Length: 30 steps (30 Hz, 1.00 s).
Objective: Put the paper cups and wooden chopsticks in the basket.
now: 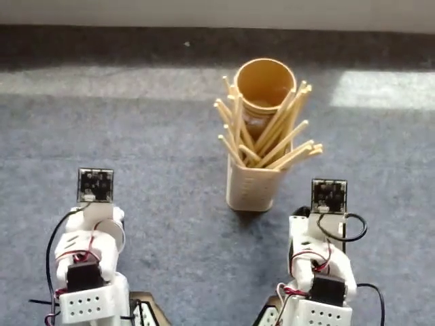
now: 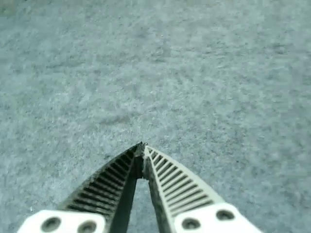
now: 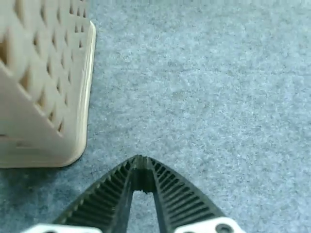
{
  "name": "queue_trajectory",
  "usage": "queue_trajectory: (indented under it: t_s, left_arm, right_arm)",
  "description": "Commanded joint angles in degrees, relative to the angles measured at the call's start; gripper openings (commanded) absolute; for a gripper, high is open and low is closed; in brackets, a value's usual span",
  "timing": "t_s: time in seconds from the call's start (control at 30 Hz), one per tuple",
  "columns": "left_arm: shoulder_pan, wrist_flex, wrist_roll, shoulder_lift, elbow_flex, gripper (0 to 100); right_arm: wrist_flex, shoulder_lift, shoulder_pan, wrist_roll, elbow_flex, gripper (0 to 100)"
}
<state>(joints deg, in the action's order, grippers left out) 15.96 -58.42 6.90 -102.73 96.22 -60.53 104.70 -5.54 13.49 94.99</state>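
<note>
A cream perforated basket (image 1: 251, 187) stands upright on the grey carpet in the middle of the high view. A brown paper cup (image 1: 264, 85) sits in its top, and several wooden chopsticks (image 1: 272, 139) stick out of it around the cup. The left arm (image 1: 92, 238) rests folded at the near left, well away from the basket. Its gripper (image 2: 143, 148) is shut on nothing above bare carpet. The right arm (image 1: 323, 251) rests at the near right, just beside the basket (image 3: 43, 82). Its gripper (image 3: 140, 160) is shut and holds nothing.
Grey carpet (image 1: 136, 136) covers the whole work area. A dark strip (image 1: 102, 44) and a pale wall edge run along the far side. A bright patch of light (image 1: 380, 88) lies on the carpet at the far right.
</note>
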Motion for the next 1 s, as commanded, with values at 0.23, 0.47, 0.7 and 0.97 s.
queue_trajectory:
  t_s: [0.23,0.47,0.7,0.97]
  left_arm:
    - [-10.33,-12.75,-0.53,-1.27,0.92,1]
    - [-10.33,-18.37,-0.53,-1.36,0.92,1]
    - [-10.33,-18.37,-0.53,-1.36,0.92,1]
    - [-10.33,-18.37,-0.53,-1.36,0.92,1]
  right_arm:
    - [-7.43,0.4,-1.98,0.62,8.92,0.5]
    - [-11.12,0.4,-1.98,0.62,8.84,0.5]
    - [-11.12,0.4,-1.98,0.62,8.84,0.5]
    - [-11.12,0.4,-1.98,0.62,8.84,0.5]
